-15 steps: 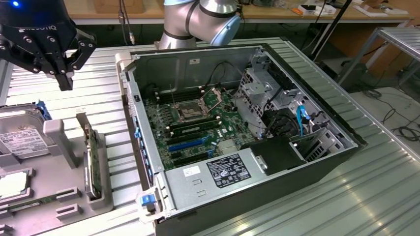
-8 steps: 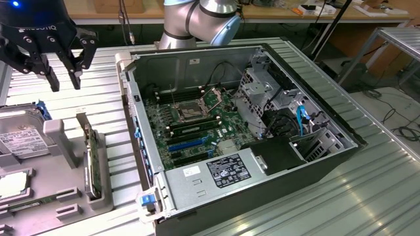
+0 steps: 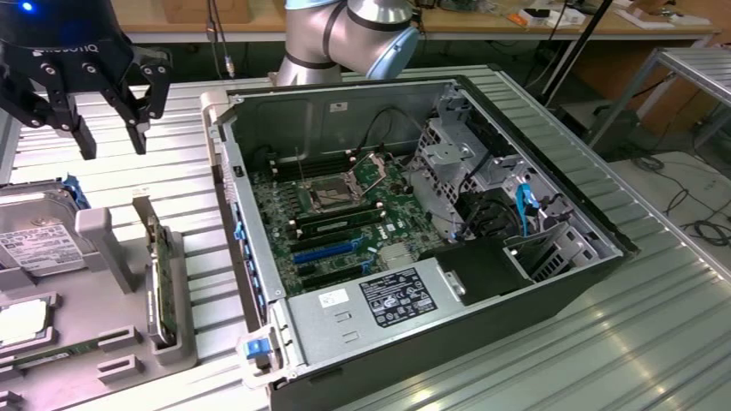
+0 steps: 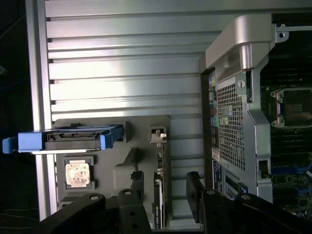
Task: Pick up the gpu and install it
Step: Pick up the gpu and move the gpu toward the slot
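1. The gripper (image 3: 112, 145) (image 4: 165, 195) hangs above the table (image 3: 639, 342) at the far end of the exterior view's left. Its jaws stand apart and hold nothing.
2. The gpu (image 3: 154, 274) (image 4: 159, 183) stands on edge in a slot of the grey parts holder (image 3: 115, 342) (image 4: 146, 146), on the exterior view's left of the computer case (image 3: 549, 197). It is not yet installed.
3. The gripper is well above the gpu and clear of it. In the wrist view the card's edge lies in line between the two fingers (image 4: 136, 195).
4. The case lies on its side with the panel off, so the motherboard (image 3: 331, 205) and the power supply (image 3: 389, 295) are exposed.
5. A hard drive (image 3: 34, 240) (image 4: 73, 139) with blue rails sits in the same holder, beyond the gpu on the exterior view's left.
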You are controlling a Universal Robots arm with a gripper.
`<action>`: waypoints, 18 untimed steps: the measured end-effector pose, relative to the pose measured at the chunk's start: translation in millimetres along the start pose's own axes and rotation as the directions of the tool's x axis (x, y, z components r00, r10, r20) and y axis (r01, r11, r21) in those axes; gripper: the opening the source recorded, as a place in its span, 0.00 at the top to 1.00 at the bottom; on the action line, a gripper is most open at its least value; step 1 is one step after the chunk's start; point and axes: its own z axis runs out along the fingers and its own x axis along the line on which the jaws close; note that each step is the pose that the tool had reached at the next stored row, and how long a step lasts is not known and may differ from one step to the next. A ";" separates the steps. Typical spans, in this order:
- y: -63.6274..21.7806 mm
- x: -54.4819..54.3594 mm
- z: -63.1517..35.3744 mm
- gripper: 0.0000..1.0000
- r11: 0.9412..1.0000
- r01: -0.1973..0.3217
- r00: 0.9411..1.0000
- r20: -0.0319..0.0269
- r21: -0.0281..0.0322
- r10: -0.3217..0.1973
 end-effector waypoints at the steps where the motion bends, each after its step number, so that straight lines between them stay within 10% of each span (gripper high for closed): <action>1: 0.0 0.0 0.0 0.52 1.000 0.000 1.000 0.000 0.000 0.000; 18: -10.1 -0.5 -0.4 0.52 1.000 0.000 1.000 0.000 0.000 0.000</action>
